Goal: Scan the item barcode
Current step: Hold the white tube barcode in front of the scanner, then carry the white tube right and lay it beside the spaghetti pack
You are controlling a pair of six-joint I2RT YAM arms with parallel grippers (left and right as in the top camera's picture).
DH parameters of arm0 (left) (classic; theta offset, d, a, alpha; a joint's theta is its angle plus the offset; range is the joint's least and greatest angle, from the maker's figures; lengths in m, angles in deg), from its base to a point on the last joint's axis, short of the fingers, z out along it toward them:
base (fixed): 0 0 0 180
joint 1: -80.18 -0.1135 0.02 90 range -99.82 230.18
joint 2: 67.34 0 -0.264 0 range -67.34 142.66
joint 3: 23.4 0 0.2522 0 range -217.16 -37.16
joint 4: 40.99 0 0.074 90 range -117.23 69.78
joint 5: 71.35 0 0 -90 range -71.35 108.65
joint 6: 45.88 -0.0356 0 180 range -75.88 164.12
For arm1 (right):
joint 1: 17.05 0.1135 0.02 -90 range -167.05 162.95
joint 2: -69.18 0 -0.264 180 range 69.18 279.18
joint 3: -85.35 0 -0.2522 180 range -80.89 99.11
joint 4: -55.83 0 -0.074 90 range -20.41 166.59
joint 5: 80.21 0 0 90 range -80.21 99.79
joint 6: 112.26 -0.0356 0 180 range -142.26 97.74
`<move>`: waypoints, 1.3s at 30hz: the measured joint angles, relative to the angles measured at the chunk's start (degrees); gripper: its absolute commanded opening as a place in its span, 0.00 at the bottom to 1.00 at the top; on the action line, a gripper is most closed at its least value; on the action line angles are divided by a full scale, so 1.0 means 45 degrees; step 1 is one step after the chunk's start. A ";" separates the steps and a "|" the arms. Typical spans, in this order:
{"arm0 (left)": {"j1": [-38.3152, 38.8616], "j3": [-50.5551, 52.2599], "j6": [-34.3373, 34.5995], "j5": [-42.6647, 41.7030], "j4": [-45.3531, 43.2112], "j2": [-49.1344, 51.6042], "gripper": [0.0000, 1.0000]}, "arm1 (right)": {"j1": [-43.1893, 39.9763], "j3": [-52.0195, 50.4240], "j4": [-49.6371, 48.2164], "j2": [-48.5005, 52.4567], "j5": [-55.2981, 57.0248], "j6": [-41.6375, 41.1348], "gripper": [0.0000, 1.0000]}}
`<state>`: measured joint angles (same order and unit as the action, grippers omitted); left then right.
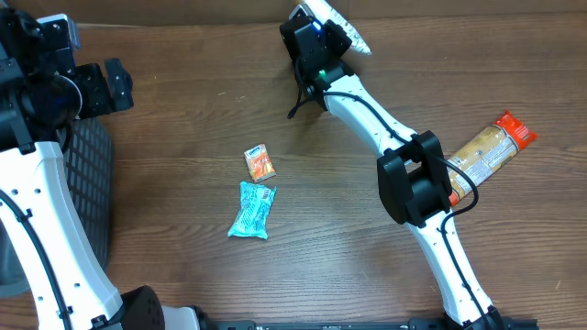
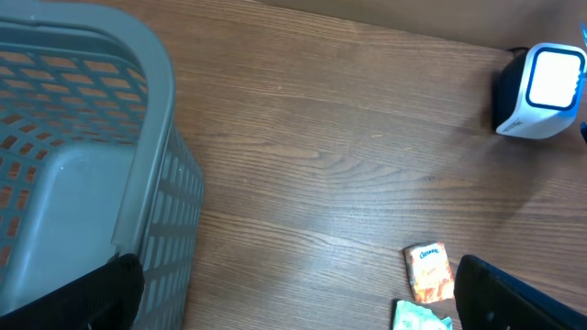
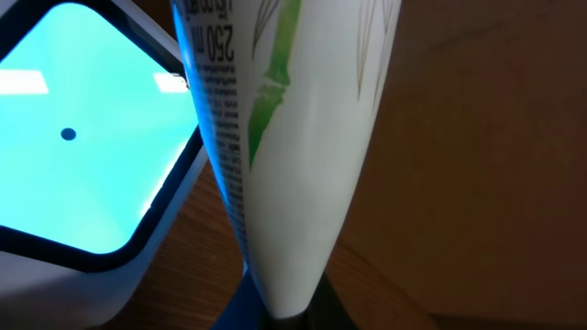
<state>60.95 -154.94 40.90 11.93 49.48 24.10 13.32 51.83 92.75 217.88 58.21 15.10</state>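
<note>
White tube (image 3: 303,165): "250 ml" in dark print runs sideways near the top of the right wrist view; the lines of fine print below it are too small to read. Orange sachet (image 2: 429,272): a blue brand word, blurred and unreadable.
</note>
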 measured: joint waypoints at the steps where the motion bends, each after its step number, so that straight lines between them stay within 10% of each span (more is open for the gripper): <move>1: 0.0000 0.0000 0.0000 0.0005 0.0000 0.0000 1.00 | 0.0000 0.0000 0.0000 0.0000 0.0024 0.0034 0.04; 23: 0.0000 0.0000 0.0000 0.0000 0.0000 0.0000 1.00 | 0.0024 0.0000 0.1418 0.0015 0.0223 -0.0534 0.04; 39: 0.0000 0.0000 0.0000 0.0000 0.0000 0.0000 1.00 | -0.0413 -0.0112 1.2182 -0.6897 -0.5712 -1.1035 0.04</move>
<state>60.95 -154.94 40.90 11.93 49.48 24.10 11.46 51.33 147.57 186.84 32.51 -34.56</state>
